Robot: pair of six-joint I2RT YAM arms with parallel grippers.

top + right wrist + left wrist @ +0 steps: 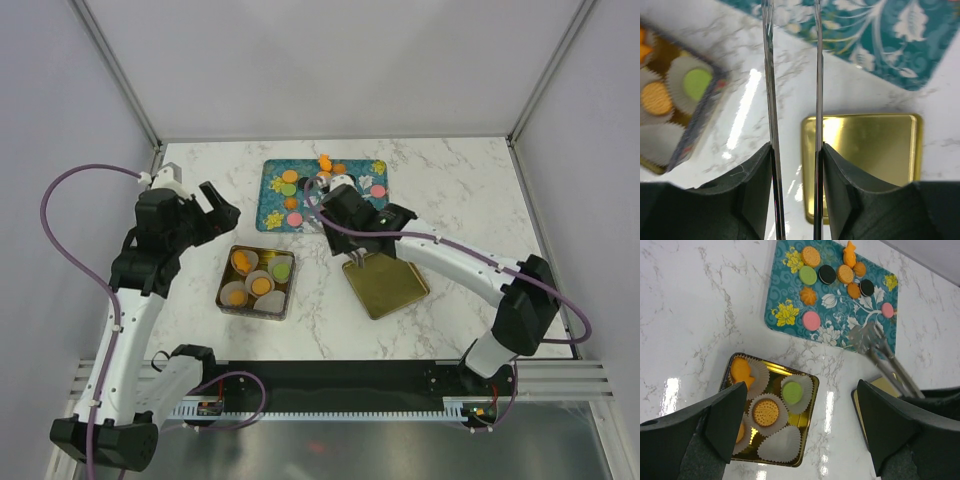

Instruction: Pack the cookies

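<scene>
Several cookies lie on the teal floral tray (840, 315): an orange one (810, 256), a green one (808, 275), a black one (827, 274) and a pink one (811, 320). The gold tin (806, 425) holds paper cups with a green cookie (792, 391) and a tan biscuit (765, 412); one cup (782, 444) is empty. My left gripper (800, 390) hangs open above the tin. My right gripper (795, 150) is part open around metal tongs (768, 75). Their tips (862, 335) reach over the tray's near edge with nothing between the blades.
The tin's gold lid (386, 284) lies on the marble right of the tin (226, 285), under my right arm. The tray (272, 205) sits at the back centre. Grey walls and metal posts enclose the table.
</scene>
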